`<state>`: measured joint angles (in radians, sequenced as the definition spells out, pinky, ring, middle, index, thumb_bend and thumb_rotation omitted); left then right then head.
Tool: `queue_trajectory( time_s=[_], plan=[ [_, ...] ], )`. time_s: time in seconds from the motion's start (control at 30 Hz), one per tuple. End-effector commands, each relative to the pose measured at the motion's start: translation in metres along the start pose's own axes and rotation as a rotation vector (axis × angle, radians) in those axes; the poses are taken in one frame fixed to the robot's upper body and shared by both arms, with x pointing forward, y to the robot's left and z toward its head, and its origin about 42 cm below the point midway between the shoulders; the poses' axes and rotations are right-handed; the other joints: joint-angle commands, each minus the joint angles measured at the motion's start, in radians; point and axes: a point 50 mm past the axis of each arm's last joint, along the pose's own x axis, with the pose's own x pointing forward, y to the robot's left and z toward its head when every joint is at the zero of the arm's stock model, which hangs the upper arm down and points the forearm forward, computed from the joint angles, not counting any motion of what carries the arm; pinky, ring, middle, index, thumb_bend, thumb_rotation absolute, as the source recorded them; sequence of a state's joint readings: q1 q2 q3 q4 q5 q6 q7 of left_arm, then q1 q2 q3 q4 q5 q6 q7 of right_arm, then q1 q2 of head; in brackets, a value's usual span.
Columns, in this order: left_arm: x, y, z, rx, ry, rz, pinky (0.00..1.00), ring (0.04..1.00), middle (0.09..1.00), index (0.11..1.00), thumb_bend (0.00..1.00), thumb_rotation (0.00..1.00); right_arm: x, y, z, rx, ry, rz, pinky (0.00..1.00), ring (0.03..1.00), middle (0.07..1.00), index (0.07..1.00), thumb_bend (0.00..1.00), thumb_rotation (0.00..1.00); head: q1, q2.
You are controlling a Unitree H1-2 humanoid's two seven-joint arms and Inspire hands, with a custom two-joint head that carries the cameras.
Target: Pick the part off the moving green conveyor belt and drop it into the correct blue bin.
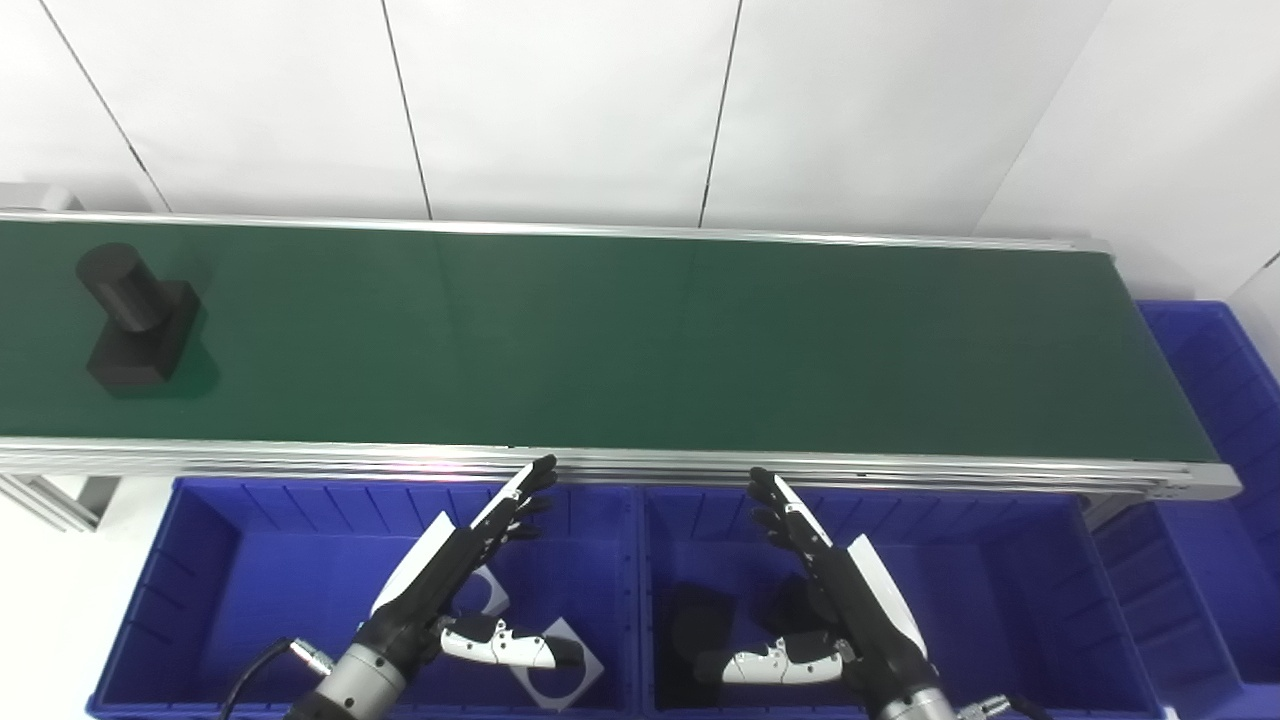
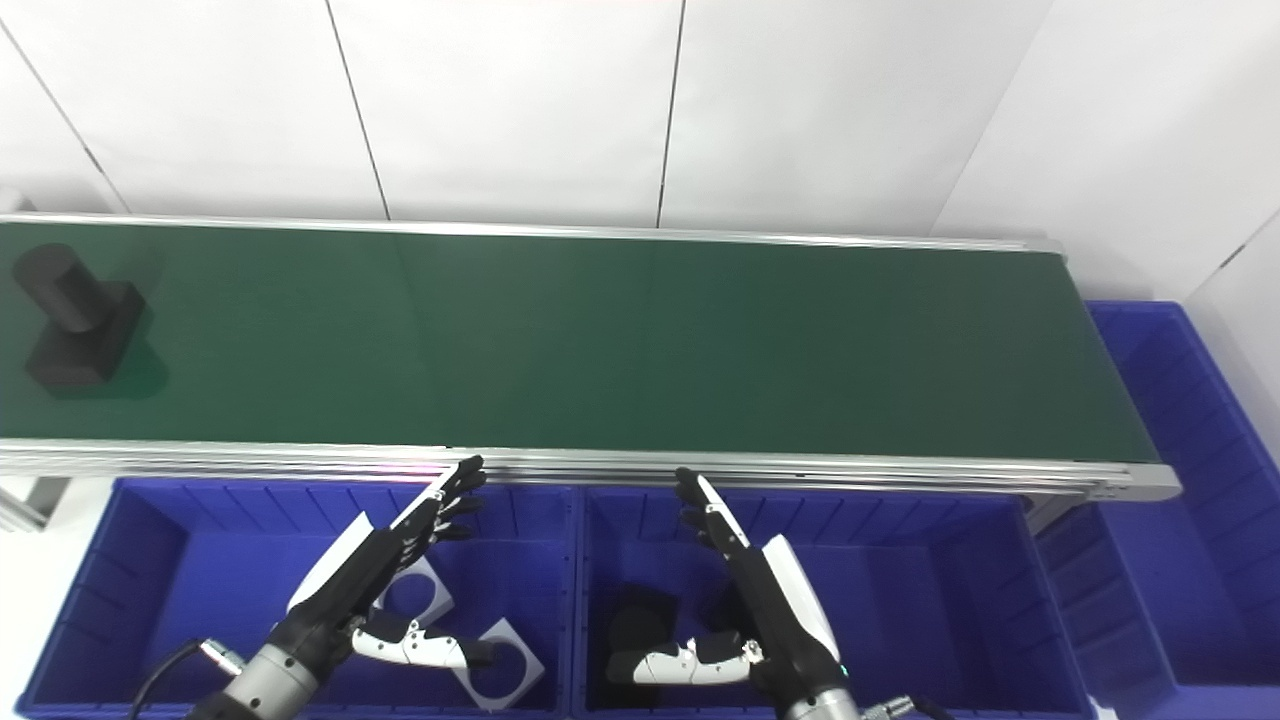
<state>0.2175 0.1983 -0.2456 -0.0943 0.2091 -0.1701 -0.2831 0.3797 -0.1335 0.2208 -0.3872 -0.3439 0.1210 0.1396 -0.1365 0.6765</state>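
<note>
A black part [image 1: 135, 315], a square block with an upright cylinder on it, stands on the green conveyor belt [image 1: 640, 340] at the far left. It also shows in the right eye view [image 2: 72, 316]. My left hand [image 1: 460, 575] is open and empty, fingers stretched toward the belt, above the left blue bin [image 1: 200, 560]. My right hand [image 1: 835, 590] is open and empty above the middle blue bin [image 1: 1010, 580]. Both hands are far from the part.
The left bin holds two white square plates with round holes [image 1: 560, 675]. The middle bin holds a black part [image 1: 695, 625]. A third blue bin [image 1: 1215, 400] stands past the belt's right end. An aluminium rail [image 1: 640, 462] edges the belt in front.
</note>
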Motion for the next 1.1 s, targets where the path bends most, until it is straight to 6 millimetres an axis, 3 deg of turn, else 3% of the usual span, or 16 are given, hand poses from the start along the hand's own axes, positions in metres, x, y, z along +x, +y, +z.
queue_trajectory(
  time_s=[0.0,0.7,0.83,0.87,1.07],
  plan=[
    [0.005,0.007,0.011,0.021,-0.066,0.024,0.84,0.917,0.969,0.977,0.80,0.25,0.001,-0.003,0.009,-0.001,-0.039,-0.022,0.89,0.907,0.941,0.974,0.81,0.04,0.001,-0.001],
    [0.007,0.007,0.010,0.022,-0.064,0.020,0.84,0.918,0.971,0.978,0.79,0.25,0.004,-0.003,0.007,-0.018,-0.041,-0.018,0.89,0.907,0.940,0.976,0.81,0.06,-0.001,-0.004],
    [0.009,0.004,0.008,0.018,-0.062,0.022,0.83,0.912,0.965,0.973,0.80,0.25,0.004,-0.005,0.003,-0.024,-0.037,-0.016,0.89,0.910,0.937,0.977,0.81,0.06,0.077,-0.033],
    [0.010,0.001,0.008,0.018,-0.060,0.021,0.83,0.910,0.962,0.970,0.80,0.25,0.003,-0.007,0.000,-0.032,-0.037,-0.014,0.89,0.911,0.937,0.977,0.81,0.06,0.134,-0.061],
    [0.016,-0.012,0.004,0.003,-0.060,0.018,0.83,0.895,0.940,0.947,0.82,0.24,0.000,-0.013,-0.008,-0.019,-0.035,-0.009,0.90,0.933,0.952,0.992,0.80,0.01,0.235,-0.116]
  ],
)
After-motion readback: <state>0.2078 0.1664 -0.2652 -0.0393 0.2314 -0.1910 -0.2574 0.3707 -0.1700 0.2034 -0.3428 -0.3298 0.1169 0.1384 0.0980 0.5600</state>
